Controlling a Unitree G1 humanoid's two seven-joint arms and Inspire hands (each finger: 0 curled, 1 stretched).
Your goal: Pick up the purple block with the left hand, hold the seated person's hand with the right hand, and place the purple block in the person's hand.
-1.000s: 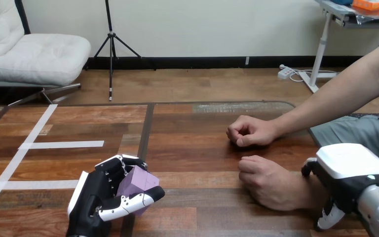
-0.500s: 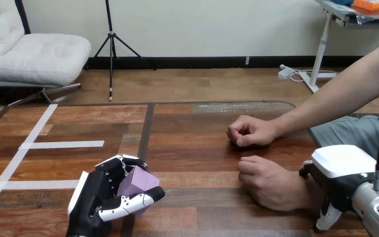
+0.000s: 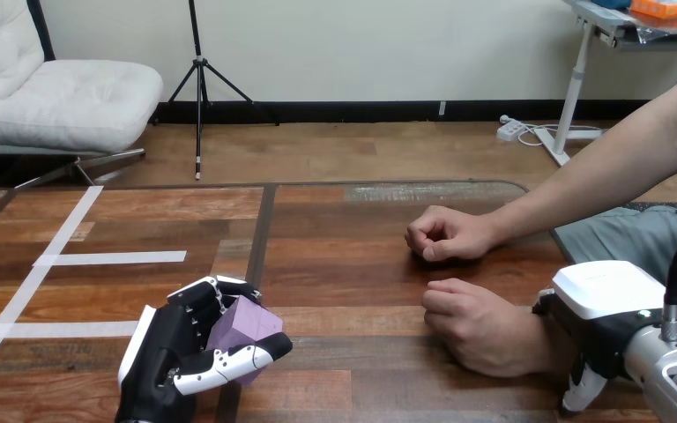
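The robot's left hand (image 3: 172,357), low at the near left of the tabletop (image 3: 353,264), has its fingers and thumb curled round the purple block (image 3: 242,326), a matte lilac solid with flat faces and crisp edges. At the near right, the right hand (image 3: 604,308) sits against the wrist of the person's nearer hand (image 3: 480,328), a closed fist; whether it grips cannot be told. Securing that hold looks like the step in hand. Next, the fist likely must open before the block travels right.
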